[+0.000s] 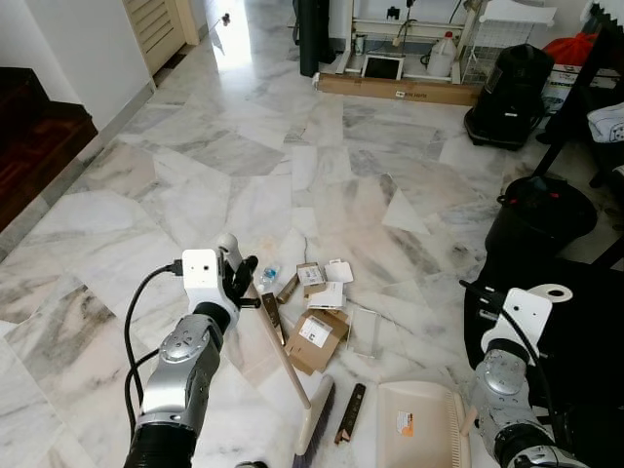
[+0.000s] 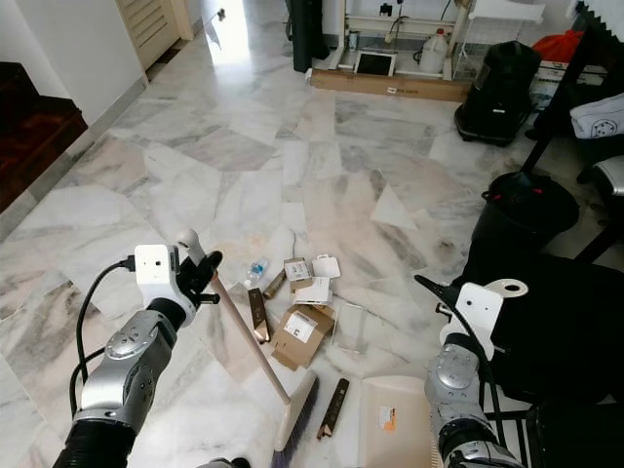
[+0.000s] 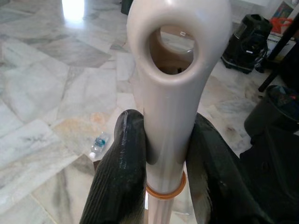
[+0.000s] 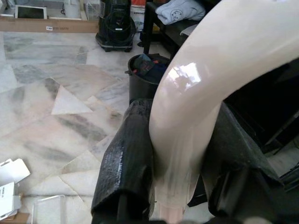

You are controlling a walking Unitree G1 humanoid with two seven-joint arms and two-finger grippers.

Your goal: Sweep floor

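Right, L gripper (image 3: 163,158) clamped on broom (image 1: 283,356) handle top, bristle head on floor at 6 o'clock. R gripper (image 4: 180,163) closed round dustpan (image 1: 421,425) handle, pan at 5 o'clock beside bristles. Litter pile (image 1: 317,312), cardboard plus bottle, at 12 o'clock of the bristles. Step: sweeping underway, prob. Next: drag pile toward pan mouth.

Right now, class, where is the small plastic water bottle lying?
The plastic water bottle lies on the marble floor at the far-left edge of the litter pile, just beyond the broom handle and left of the cardboard box scraps.
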